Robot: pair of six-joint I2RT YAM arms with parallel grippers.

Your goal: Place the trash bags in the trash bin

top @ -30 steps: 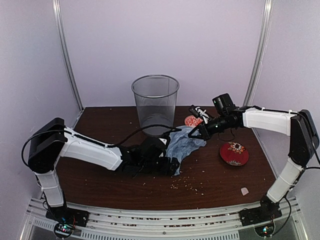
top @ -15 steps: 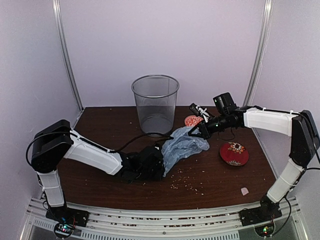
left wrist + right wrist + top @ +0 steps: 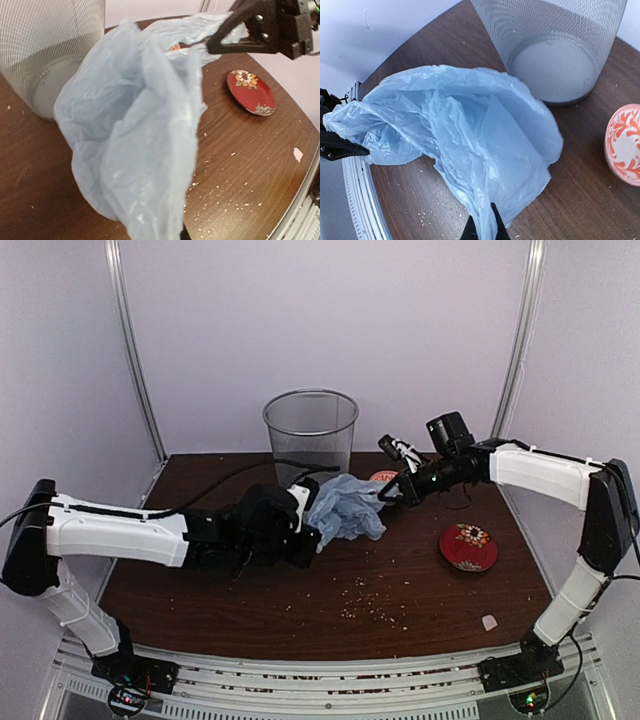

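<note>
Left gripper (image 3: 306,531) pinching trash bag (image 3: 345,508) at its 8 o'clock edge, right gripper (image 3: 390,490) clamped on its 2 o'clock corner. Bag strung btwn them, just beside trash bin (image 3: 311,440), at bin's 5 o'clock.

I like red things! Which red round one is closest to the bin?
The small red-and-white patterned bowl, right beside the wire-mesh trash bin. The flat red flowered dish lies farther off.

trash bin (image 3: 311,445) mouth unblocked, bowl (image 3: 626,145) (seemingly close) beside
</note>
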